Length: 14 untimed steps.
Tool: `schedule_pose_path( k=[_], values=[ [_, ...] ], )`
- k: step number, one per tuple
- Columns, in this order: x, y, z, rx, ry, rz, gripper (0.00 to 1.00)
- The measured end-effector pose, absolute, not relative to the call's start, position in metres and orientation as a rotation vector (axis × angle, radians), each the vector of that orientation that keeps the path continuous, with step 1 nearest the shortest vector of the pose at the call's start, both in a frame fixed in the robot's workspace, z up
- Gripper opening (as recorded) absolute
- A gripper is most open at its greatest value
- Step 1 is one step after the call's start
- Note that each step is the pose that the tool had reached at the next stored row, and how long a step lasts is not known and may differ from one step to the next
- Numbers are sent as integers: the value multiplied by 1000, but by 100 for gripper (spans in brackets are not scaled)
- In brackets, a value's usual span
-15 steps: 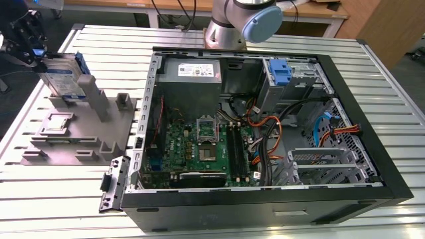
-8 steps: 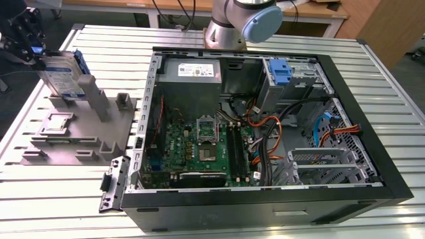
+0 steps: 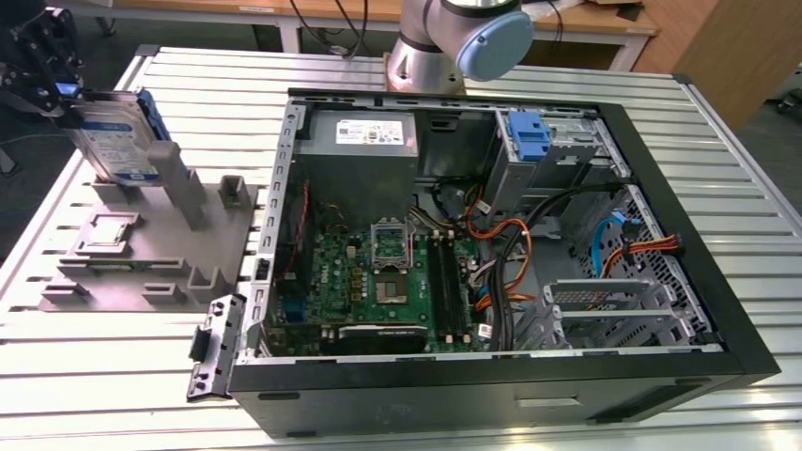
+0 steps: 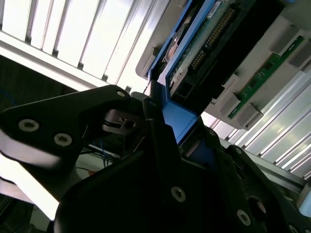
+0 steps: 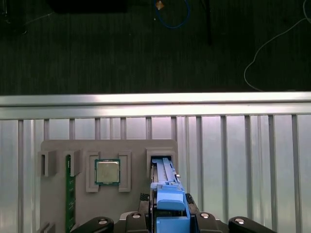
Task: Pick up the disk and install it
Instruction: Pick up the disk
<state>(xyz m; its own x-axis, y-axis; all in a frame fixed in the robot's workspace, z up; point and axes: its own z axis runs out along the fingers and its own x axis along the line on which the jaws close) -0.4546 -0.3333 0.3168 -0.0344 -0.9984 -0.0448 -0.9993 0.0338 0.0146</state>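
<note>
The disk (image 3: 115, 143) stands upright on its edge at the exterior view's left, over the back of the grey fixture plate (image 3: 138, 254). It is silver, with a white and blue label and blue side rails. My gripper (image 3: 63, 94) comes down from above and is shut on its upper edge. In the first wrist view the blue rail (image 5: 167, 194) runs down into the fixture's slot (image 5: 160, 159), with my gripper (image 5: 169, 219) clamped around it. In the second wrist view the black fingers (image 4: 146, 121) press on the blue rail (image 4: 177, 121), and the disk's green circuit board (image 4: 204, 46) shows beyond.
The open computer case (image 3: 701, 282) lies on the slatted metal table (image 3: 113, 376), with a grey power supply (image 3: 363, 136) and a blue latch (image 3: 532, 136) at its drive bay. The fixture also holds a processor chip (image 5: 107, 171) and a memory stick (image 5: 70, 194). The arm's base (image 3: 439, 47) stands behind the case.
</note>
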Motion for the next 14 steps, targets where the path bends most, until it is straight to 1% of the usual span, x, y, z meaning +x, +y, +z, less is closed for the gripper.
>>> schedule_pose_path(
  k=[14],
  values=[
    [-454, -333, 321, -2168, 2243, 64, 37]
  ],
)
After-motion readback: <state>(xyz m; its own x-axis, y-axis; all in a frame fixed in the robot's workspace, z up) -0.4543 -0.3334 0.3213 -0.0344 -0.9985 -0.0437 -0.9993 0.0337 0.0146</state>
